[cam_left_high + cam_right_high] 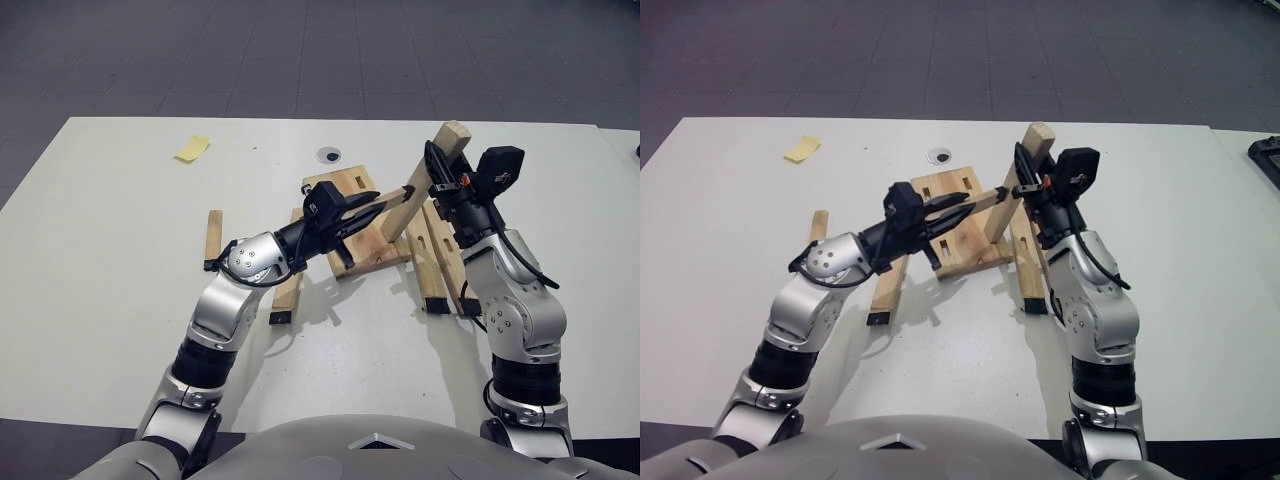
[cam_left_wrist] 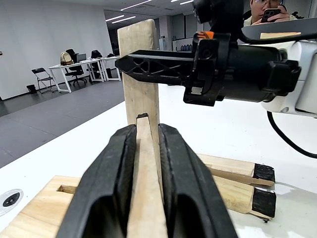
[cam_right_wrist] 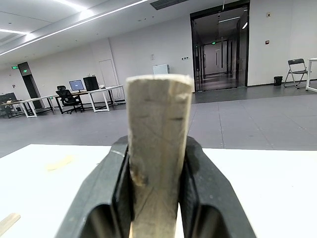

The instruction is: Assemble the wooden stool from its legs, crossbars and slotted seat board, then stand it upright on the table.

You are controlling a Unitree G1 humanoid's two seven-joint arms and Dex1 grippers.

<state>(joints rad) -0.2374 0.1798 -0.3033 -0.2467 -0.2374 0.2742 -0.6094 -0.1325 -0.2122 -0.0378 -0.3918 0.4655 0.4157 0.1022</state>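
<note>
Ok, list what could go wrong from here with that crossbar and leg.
1. The left pincer aims the crossbar at a tilted leg gripped by the right pincer; a skewed push may jam it or skid off.
2. The leg's lower end is at the slotted seat board, touching or not I cannot tell; a push could swing it and shift the board.

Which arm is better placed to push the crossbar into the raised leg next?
Left, probably. The left gripper has its jaws shut on the crossbar, whose tip sits right at the leg. The right gripper holds that leg tilted, so it suits bracing.
</note>
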